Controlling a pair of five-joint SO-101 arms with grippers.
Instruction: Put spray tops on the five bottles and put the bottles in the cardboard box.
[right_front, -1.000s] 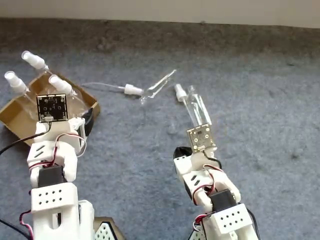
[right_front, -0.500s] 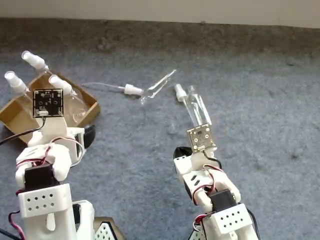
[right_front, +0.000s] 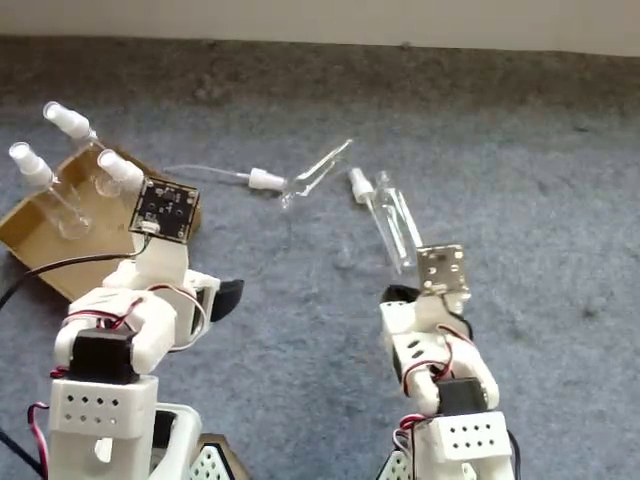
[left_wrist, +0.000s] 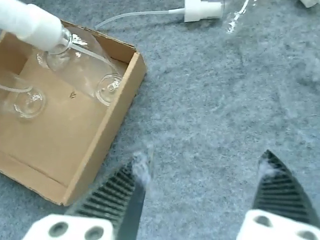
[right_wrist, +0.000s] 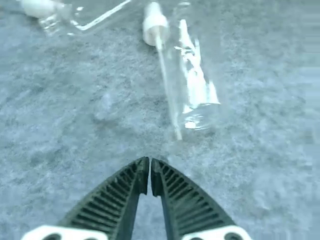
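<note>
Three bottles with white tops sit in the cardboard box, whose corner is close beside one finger of the left gripper; its fingers are spread wide over bare carpet, holding nothing. Straight ahead of the right gripper, whose fingers are pressed together and empty, a fourth bottle lies flat with a loose spray top alongside. Farther ahead lies a fifth bottle, a second spray top just beside it.
</note>
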